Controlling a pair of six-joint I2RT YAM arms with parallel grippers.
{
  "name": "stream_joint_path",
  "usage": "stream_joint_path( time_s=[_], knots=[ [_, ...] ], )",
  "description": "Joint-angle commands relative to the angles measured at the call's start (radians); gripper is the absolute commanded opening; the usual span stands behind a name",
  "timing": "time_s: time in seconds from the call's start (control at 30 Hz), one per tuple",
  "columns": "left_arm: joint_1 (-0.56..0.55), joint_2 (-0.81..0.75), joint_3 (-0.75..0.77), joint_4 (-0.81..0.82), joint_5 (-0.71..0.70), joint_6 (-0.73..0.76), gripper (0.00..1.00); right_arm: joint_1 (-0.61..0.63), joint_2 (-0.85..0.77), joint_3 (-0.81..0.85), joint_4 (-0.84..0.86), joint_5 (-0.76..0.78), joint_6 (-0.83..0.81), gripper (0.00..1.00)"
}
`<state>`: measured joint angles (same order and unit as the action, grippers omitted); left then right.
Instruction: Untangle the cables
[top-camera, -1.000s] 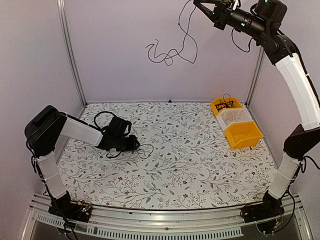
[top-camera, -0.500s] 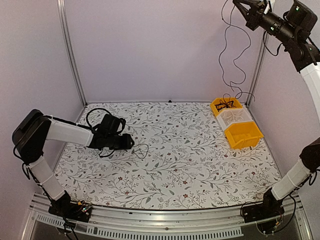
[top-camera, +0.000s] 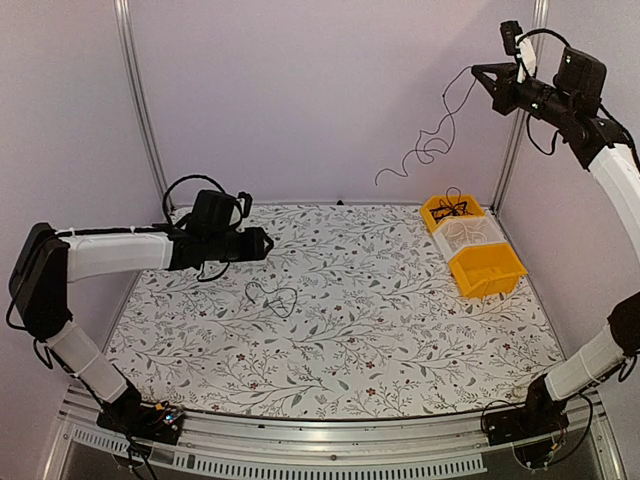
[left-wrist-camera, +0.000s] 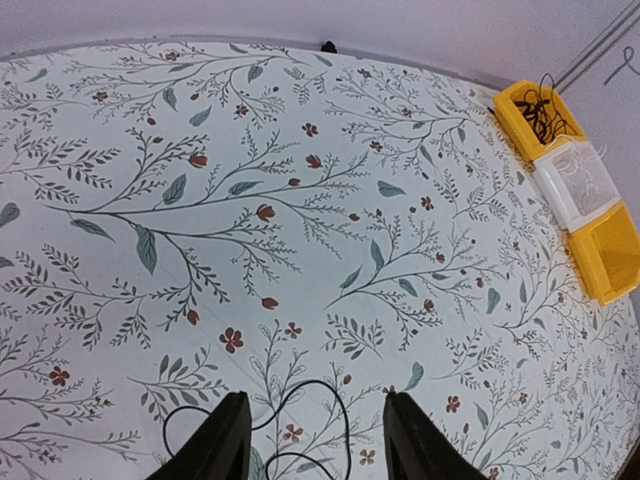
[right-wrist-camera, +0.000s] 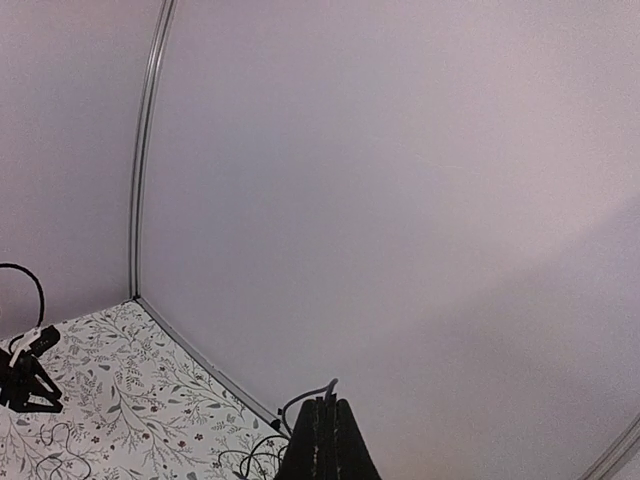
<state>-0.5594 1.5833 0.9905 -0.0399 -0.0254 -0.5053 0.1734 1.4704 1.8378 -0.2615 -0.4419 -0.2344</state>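
Observation:
My right gripper (top-camera: 482, 74) is raised high at the back right and shut on one thin black cable (top-camera: 428, 146), which dangles in wavy loops in front of the back wall. In the right wrist view the fingers (right-wrist-camera: 333, 432) are closed, with the cable's end (right-wrist-camera: 305, 400) sticking out. A second thin black cable (top-camera: 272, 295) lies in loose loops on the floral table. My left gripper (top-camera: 262, 243) hovers above and behind it, open and empty. In the left wrist view that cable (left-wrist-camera: 340, 420) loops between the open fingertips (left-wrist-camera: 232, 432) of the gripper (left-wrist-camera: 315, 440).
Three bins stand in a row at the back right: a yellow bin (top-camera: 440, 208) holding more black cables, a white bin (top-camera: 470, 236) and a yellow bin (top-camera: 487, 270). They also show in the left wrist view (left-wrist-camera: 520, 110). Metal frame posts (top-camera: 140, 110) stand at the back corners.
My right gripper came down and to the right with its cable swinging below it. My left gripper rose off the table, leaving a cable lying there.

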Motion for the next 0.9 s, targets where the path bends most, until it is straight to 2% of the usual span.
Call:
stream_joint_path(
  time_s=[0.0,0.3,0.87],
  knots=[
    [0.01,0.001,0.055,-0.033,-0.012,0.013,0.48,-0.017,-0.066,-0.048,0.032,0.012,-0.024,0.0],
    [0.009,0.063,0.117,-0.038,0.018,-0.01,0.48,-0.088,-0.097,-0.093,0.015,0.022,-0.038,0.0],
    [0.012,0.169,0.229,-0.103,0.04,0.001,0.5,-0.161,-0.247,-0.303,-0.004,0.05,-0.073,0.0]
  ],
)
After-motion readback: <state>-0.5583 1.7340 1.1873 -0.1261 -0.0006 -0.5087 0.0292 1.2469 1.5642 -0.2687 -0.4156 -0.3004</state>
